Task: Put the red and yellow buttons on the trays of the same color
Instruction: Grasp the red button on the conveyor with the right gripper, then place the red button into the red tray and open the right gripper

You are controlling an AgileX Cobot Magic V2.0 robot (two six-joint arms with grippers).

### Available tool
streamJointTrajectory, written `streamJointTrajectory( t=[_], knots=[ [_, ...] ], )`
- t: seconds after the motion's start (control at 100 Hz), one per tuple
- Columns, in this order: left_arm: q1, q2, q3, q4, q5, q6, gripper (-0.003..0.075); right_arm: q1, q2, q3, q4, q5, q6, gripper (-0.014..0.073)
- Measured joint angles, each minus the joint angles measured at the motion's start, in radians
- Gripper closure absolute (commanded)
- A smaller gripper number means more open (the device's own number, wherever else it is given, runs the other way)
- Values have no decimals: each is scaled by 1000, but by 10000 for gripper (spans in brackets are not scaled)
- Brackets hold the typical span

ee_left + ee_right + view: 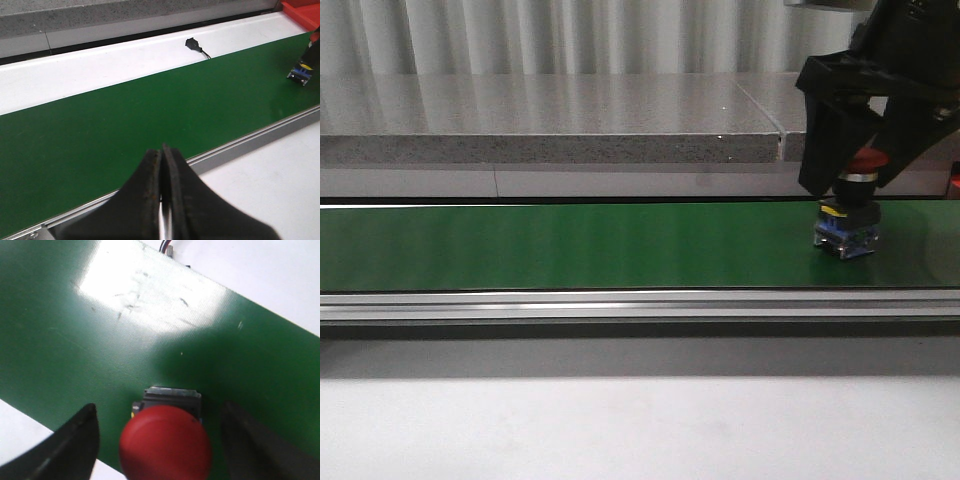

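A red button [863, 160] with a black, yellow and blue base stands upright on the green belt [570, 245] at the right. My right gripper [853, 180] is open and straddles its red cap [165, 444], with one finger [80, 440] on each side and a gap to both. My left gripper [162, 150] is shut on nothing, high above the table, far to the left of the button [301, 74]. A corner of the red tray [303, 9] shows beyond the belt. No yellow button or yellow tray is in view.
The belt has a metal rail [620, 305] along its near side and a white table [620, 430] in front. A grey stone ledge [550, 135] runs behind. A small black connector with a wire [193, 44] lies on the white strip past the belt.
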State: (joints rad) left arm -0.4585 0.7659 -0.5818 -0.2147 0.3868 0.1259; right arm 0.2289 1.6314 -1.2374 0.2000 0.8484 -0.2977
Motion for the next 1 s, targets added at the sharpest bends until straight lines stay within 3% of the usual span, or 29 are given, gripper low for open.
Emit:
streamJointTrajectory(
  t=[0.11,0.22,0.37,0.54,1.0],
  knots=[
    [0,0,0,0,0,0,741,0,0,-2,0,-7,0,433],
    [0,0,0,0,0,0,741,0,0,-2,0,-14,0,512],
    [0,0,0,0,0,0,741,-8,-11,-8,0,-25,0,516],
    [0,0,0,0,0,0,741,-91,-78,-22,0,-55,25,516],
    [0,0,0,0,0,0,741,-529,-134,-29,0,-132,36,516]
  ],
)
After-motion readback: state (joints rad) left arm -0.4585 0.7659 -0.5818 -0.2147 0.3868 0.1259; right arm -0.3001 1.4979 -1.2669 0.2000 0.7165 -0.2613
